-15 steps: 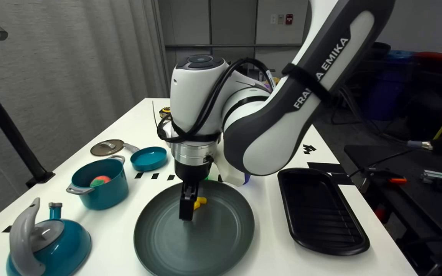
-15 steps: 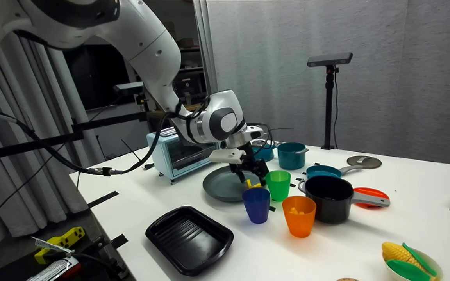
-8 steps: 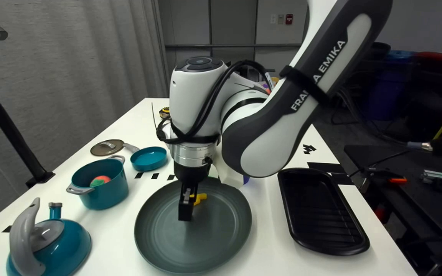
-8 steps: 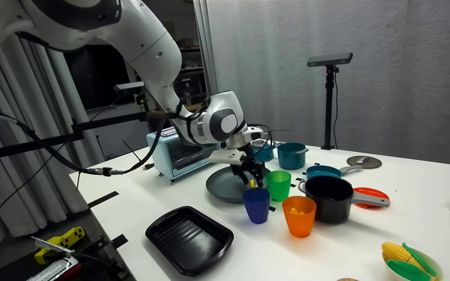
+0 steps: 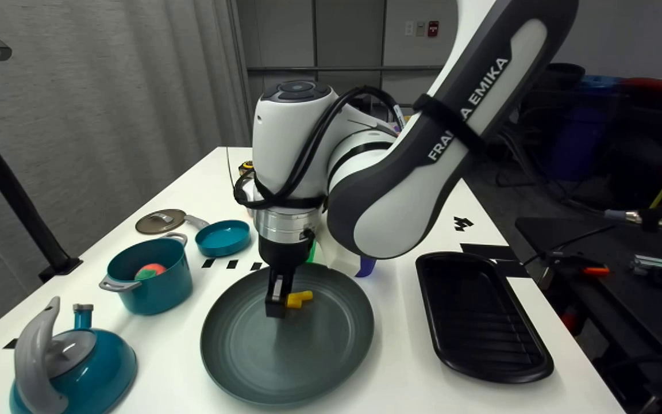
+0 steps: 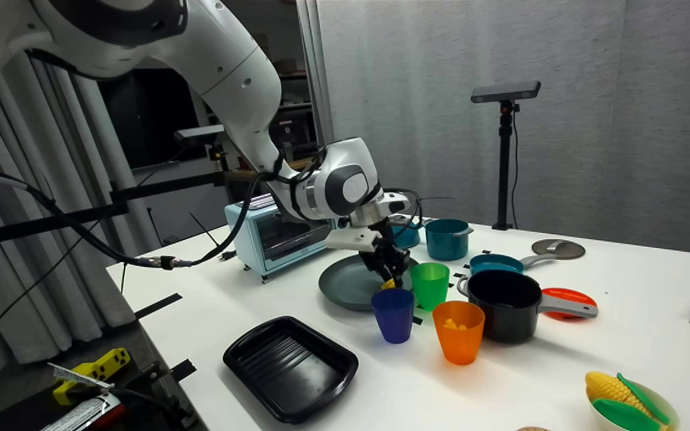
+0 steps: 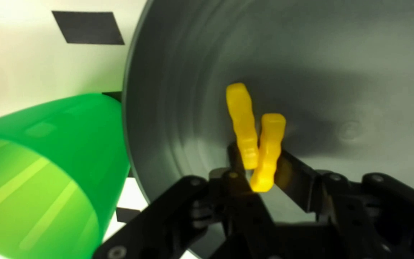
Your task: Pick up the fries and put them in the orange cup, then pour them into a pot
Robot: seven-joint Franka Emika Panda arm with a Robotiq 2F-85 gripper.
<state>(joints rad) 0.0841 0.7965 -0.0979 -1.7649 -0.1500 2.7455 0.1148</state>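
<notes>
Two yellow fries (image 7: 242, 124) lie side by side between the fingers of my gripper (image 7: 260, 163), which is shut on them. Their far ends stick out past the fingers. In an exterior view the gripper (image 5: 276, 307) with the fries (image 5: 299, 299) is low over the grey pan (image 5: 285, 362); whether the fries touch the pan I cannot tell. The orange cup (image 6: 460, 344) stands upright on the table, with yellow pieces (image 6: 453, 324) inside. Beside it is a black pot (image 6: 510, 314) with a grey handle. A teal pot (image 5: 156, 290) holds a red and green toy.
Against the pan's rim stands a green cup (image 6: 430, 287), close to the gripper; a blue cup (image 6: 393, 317) is just in front. A black tray (image 6: 291, 368), a toaster oven (image 6: 279, 233), a teal kettle (image 5: 89, 368) and a small teal pan (image 5: 223, 237) are also around.
The gripper has closed on the fries, drawing them together. The grey pan has slid a little, and the green cup has shifted slightly.
</notes>
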